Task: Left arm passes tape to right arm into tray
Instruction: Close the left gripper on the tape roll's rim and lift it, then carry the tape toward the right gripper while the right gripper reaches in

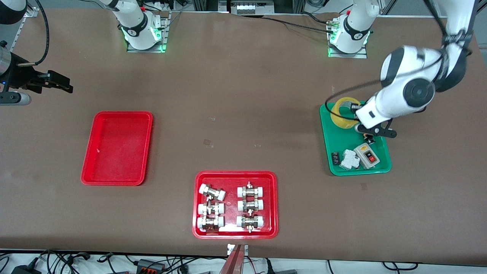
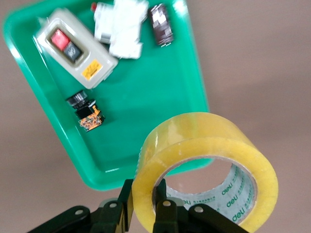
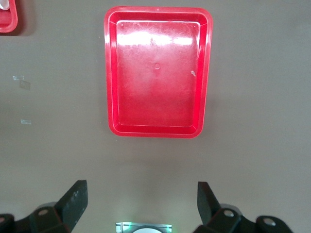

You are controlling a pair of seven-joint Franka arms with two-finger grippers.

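Observation:
The yellow tape [image 1: 336, 118] is a wide ring with a pale core, held on edge over the end of the green tray [image 1: 342, 144] that lies farther from the front camera. My left gripper [image 1: 354, 107] is shut on the roll's wall. In the left wrist view one finger [image 2: 121, 201] presses the outside of the tape [image 2: 204, 145] and the other sits inside the ring; the left gripper [image 2: 143, 194] is clamped there. My right gripper [image 1: 62, 84] waits open and empty above the table at the right arm's end. Its wrist view shows the red tray [image 3: 158, 77] past the open right gripper [image 3: 142, 194]. That tray [image 1: 114, 152] holds nothing.
The green tray [image 2: 141, 92] carries a grey switch box [image 1: 368, 156], a white breaker [image 1: 350, 159] and small black parts. A squarer red tray [image 1: 196, 205] of white-capped fittings lies near the table's front edge, between the two arms' ends.

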